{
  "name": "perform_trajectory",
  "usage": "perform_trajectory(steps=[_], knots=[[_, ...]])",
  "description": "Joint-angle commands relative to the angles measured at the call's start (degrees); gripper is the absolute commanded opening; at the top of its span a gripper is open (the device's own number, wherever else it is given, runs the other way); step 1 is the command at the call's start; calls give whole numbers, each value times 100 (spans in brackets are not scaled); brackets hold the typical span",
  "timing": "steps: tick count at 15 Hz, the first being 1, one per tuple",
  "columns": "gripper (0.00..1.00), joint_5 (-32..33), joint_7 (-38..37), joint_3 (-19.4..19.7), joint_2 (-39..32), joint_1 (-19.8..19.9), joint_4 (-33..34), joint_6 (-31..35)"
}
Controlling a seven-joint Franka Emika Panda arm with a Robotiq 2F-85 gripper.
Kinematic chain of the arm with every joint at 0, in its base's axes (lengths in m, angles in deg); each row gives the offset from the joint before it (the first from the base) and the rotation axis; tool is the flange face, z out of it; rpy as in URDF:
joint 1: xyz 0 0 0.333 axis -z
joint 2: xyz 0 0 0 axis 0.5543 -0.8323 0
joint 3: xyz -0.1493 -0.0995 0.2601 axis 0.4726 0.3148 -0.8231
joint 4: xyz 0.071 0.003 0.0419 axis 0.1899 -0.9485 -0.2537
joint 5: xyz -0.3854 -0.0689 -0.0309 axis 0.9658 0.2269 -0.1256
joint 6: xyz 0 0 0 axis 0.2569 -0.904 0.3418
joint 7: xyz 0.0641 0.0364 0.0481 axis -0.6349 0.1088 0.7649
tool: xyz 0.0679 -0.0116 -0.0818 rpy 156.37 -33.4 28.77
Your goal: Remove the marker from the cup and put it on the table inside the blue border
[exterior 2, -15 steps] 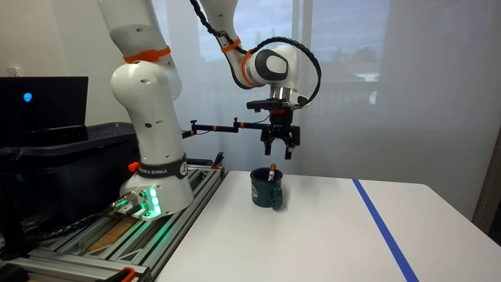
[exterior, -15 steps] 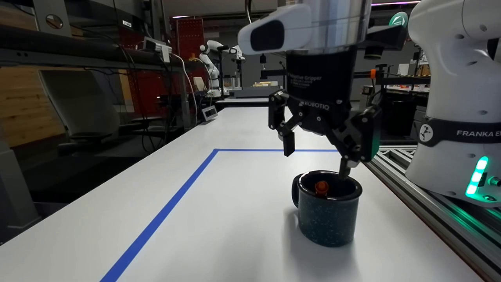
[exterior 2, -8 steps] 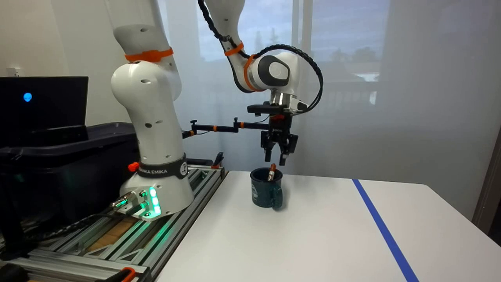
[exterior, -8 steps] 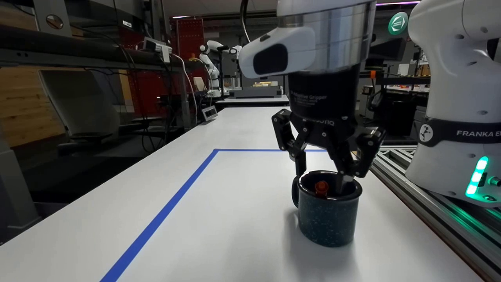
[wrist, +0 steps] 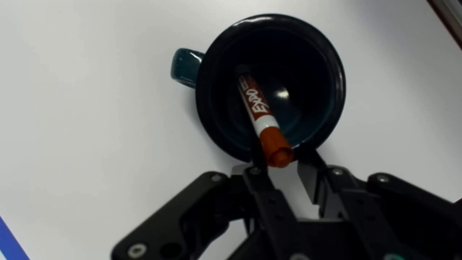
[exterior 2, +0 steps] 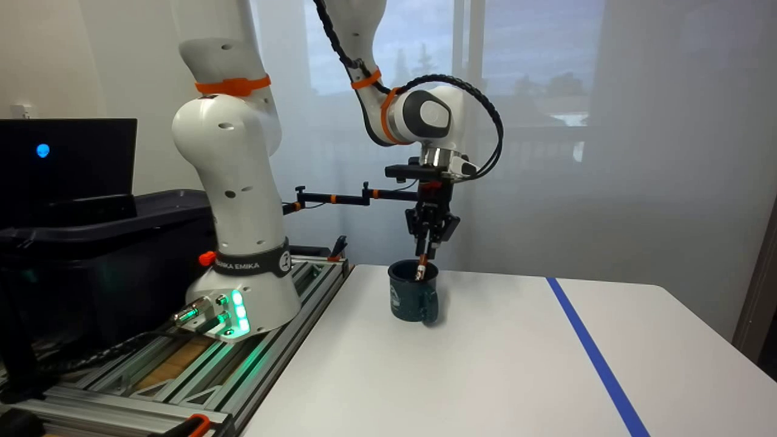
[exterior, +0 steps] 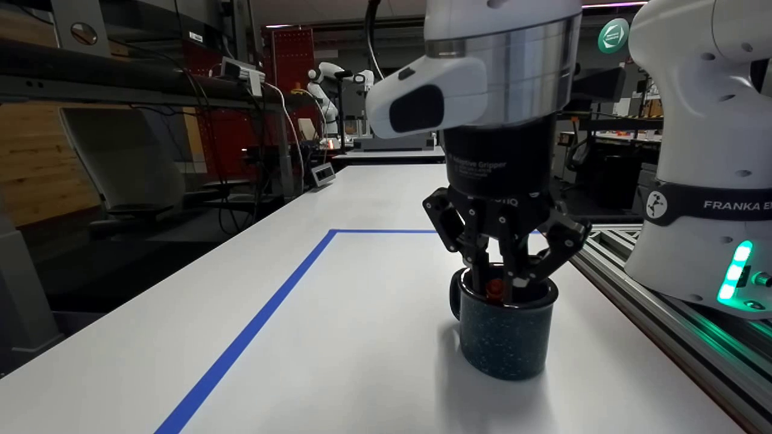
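A white Franka Emika arm (exterior 2: pixel 249 182) stands beyond the left edge of a white table (exterior 2: pixel 485 364) in an exterior view. Near the far left corner, a dark teal mug (exterior 2: pixel 405 303) holds a tilted, orange-capped Expo marker (wrist: pixel 257 103); a Robotiq gripper (exterior 2: pixel 425 256) points down, fingers narrowly spread astride the cap. Blue tape (exterior 2: pixel 589 346) crosses from the far edge, at right.

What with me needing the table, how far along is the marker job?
Done: the pincer straddles the marker. In hand: the grip; a gap shows beside the cap. Left: the marker slants in the cup, awaiting lift-out and placement inside the blue border.
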Motion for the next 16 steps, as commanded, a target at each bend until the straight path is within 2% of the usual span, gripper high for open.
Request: perform_trajectory(steps=[1, 2, 4, 5, 13, 16], knots=[[20, -12, 87, -38, -107, -20, 107, -53], [6, -31, 118, -41, -97, -25, 100, -56], [1, -69, 193, -32, -19, -25, 76, -69], [4, -116, 258, -21, 37, -25, 50, -61], [4, -771, 1073, 301, 1337, -72, -398, -299], [4, -975, 1314, 495, 1599, -111, -182, -427]])
